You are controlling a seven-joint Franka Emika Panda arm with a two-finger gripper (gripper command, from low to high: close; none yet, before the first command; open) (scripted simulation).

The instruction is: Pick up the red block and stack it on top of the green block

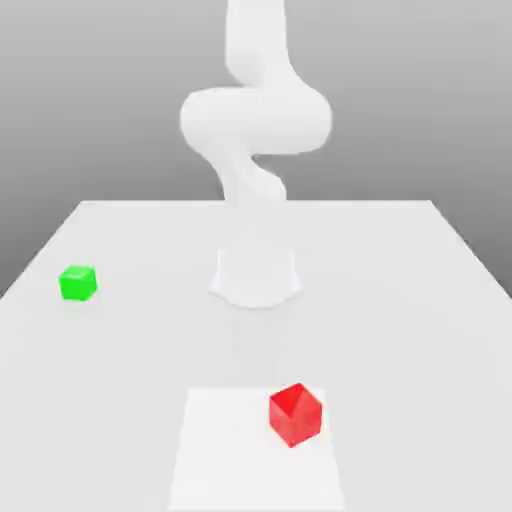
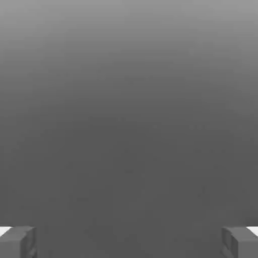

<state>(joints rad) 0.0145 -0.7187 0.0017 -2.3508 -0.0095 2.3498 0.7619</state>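
- The small glossy bright red cube (image 1: 295,414) rests on the white tabletop (image 1: 400,300), at about 5 o'clock from the white arm base (image 1: 256,275) in the exterior view.
- The small bright green cube (image 1: 78,282) rests at 9 o'clock from that base, well apart from the red cube.
- The gripper (image 2: 129,242) stands spread wide; its grey fingertips (image 2: 17,242) pinch nothing.
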